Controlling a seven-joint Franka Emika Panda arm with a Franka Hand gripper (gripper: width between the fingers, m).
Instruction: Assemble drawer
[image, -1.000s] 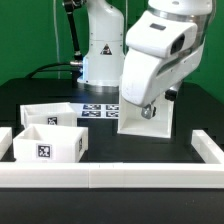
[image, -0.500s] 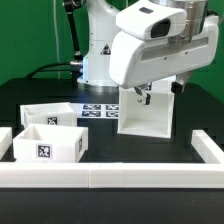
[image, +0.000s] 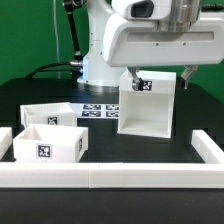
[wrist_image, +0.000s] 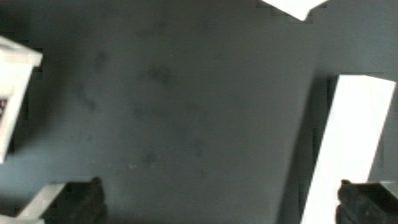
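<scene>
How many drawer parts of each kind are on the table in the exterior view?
large boxy case: 1
small open-topped trays: 2
Total: 3

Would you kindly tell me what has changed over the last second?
The gripper rose from low against the case to around its top and is open, holding nothing. The case, the front tray, the rear tray and the marker board kept their places.
</scene>
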